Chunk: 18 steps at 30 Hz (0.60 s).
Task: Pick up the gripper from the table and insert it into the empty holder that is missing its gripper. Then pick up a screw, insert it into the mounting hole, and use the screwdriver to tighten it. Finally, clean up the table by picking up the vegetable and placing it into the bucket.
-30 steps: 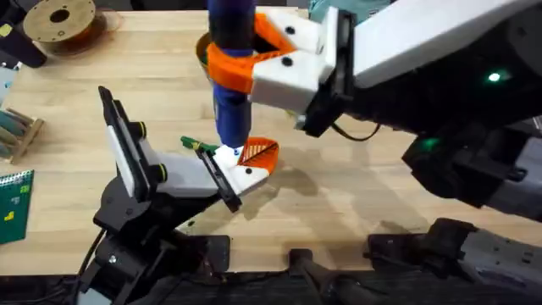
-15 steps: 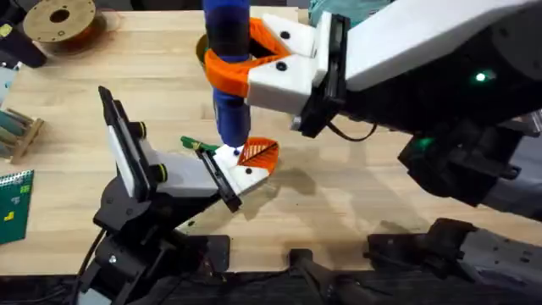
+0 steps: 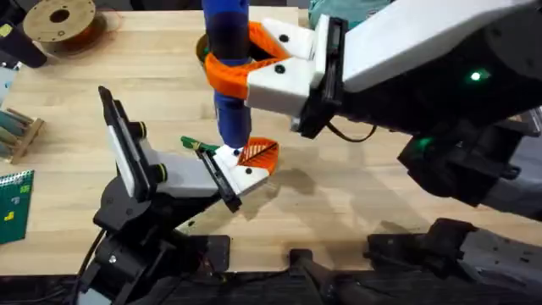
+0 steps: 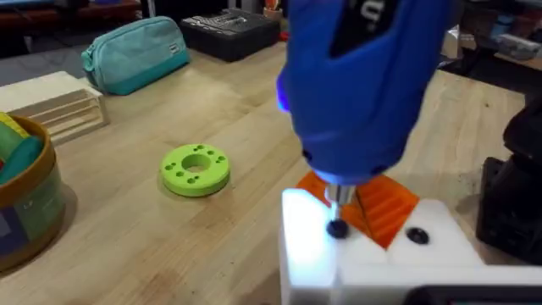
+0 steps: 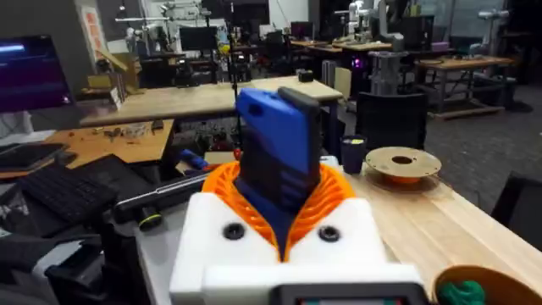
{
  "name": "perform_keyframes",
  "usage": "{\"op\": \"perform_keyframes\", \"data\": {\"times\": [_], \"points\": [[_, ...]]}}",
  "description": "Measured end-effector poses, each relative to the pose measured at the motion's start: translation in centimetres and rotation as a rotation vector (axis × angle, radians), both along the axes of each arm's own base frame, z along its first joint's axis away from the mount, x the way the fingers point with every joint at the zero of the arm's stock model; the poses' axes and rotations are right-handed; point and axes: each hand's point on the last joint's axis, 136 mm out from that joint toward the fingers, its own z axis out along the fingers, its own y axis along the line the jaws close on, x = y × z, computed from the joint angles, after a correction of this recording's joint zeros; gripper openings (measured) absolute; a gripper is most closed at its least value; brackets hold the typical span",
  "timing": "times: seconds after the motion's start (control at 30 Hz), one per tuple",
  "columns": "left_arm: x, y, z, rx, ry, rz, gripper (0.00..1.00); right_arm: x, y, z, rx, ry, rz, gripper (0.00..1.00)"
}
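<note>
Grip of the right arm's white-and-orange two-finger gripper point(image 3: 246, 68) closed around the blue pen-shaped electric screwdriver point(image 3: 229, 80), held upright with its thin metal bit pointing down. Seen from the left wrist, bit tip seated on a small dark screw head point(image 4: 337, 227) in the mounting hole of the white angular plastic finger block point(image 4: 373, 263) — the holder. Orange ribbed wedge-shaped fingertip point(image 3: 260, 153) already sitting in that holder, just beside the bit. Left arm's own gripper point(image 3: 241, 174) raised above the wooden table point(image 3: 356, 195); its fingers are closed.

Judged from this: insertion of the fingertip done, screw placed in the hole, tightening under way or about to finish — how far the screw is driven cannot be read.

Left to do: the clean-up. Small dark-green leafy toy vegetable point(image 3: 193, 145) lying on the table just beside the holder. Round tub with yellow-orange rim point(image 4: 25, 199) — the bucket — standing near the table's far side, partly behind the screwdriver in the overhead view. Bright green ring-shaped disc point(image 4: 196, 169) near the bucket, no part of the job.
</note>
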Motion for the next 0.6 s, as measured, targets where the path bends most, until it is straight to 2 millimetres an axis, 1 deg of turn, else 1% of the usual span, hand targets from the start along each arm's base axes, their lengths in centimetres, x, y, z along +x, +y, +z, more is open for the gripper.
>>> {"op": "perform_keyframes", "data": {"times": [0.6], "points": [[0.0,0.0,0.01,0.0,-0.001,0.0,0.01,-0.02,-0.02,0.1,0.006,0.009,0.003,0.031]]}}
